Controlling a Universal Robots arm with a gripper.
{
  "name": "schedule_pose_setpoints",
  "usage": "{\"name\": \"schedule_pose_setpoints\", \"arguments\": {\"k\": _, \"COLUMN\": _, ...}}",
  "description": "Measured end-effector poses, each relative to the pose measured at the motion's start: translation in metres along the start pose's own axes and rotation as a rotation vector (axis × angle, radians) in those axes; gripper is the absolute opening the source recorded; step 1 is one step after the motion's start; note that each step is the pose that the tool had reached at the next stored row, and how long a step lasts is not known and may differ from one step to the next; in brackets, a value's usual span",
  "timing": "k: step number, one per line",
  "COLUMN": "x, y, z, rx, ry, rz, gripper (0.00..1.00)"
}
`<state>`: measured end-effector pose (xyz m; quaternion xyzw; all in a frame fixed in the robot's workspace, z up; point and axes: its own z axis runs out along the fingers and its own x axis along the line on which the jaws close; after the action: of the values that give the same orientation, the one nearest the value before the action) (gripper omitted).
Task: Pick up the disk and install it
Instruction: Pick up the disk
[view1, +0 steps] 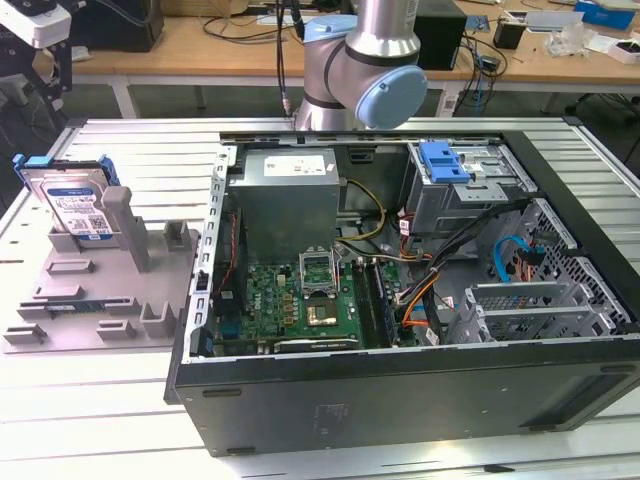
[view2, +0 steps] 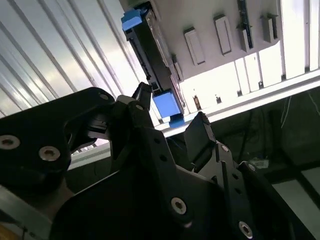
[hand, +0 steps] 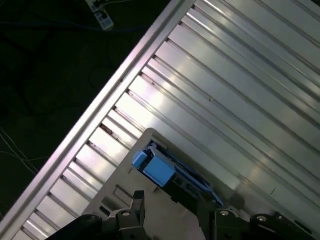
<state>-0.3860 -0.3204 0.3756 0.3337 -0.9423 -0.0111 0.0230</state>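
Observation:
The disk (view1: 78, 203), a silver drive with a white-and-blue label in a blue carrier, stands on edge in a grey holder (view1: 100, 290) on the table at the exterior view's left. In both wrist views I look down on the disk (view2: 147, 55) (hand: 160, 170) edge-on, its blue carrier end showing. My gripper (view2: 171, 107) (hand: 172, 201) hangs above it, apart from it. The black fingers (view2: 141, 95) are open, with nothing between them.
An open computer case (view1: 400, 400) lies across the middle and the exterior view's right, with a power-supply box (view1: 288, 195), a mainboard (view1: 300, 300), cables and a drive bay with a blue tab (view1: 445, 162). The arm's base (view1: 365, 60) stands behind it. The table (view1: 100, 420) is ribbed metal.

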Motion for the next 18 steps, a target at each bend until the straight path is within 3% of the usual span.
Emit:
{"name": "schedule_pose_setpoints", "arguments": {"k": 5, "x": 0.0, "y": 0.0, "z": 0.0, "rx": 0.0036, "ry": 0.0038, "rz": -0.101, "gripper": 0.54}}
{"name": "schedule_pose_setpoints", "arguments": {"k": 12, "x": 0.0, "y": 0.0, "z": 0.0001, "rx": 0.0124, "ry": 0.0126, "rz": -0.346, "gripper": 0.54}}
{"name": "schedule_pose_setpoints", "arguments": {"k": 14, "x": 0.0, "y": 0.0, "z": 0.0, "rx": 0.0138, "ry": 0.0141, "rz": -0.386, "gripper": 0.54}}
{"name": "schedule_pose_setpoints", "arguments": {"k": 16, "x": 0.0, "y": 0.0, "z": 0.0001, "rx": 0.0168, "ry": 0.017, "rz": -0.466, "gripper": 0.54}}
{"name": "schedule_pose_setpoints", "arguments": {"k": 18, "x": 0.0, "y": 0.0, "z": 0.0, "rx": 0.0185, "ry": 0.0187, "rz": -0.513, "gripper": 0.54}}
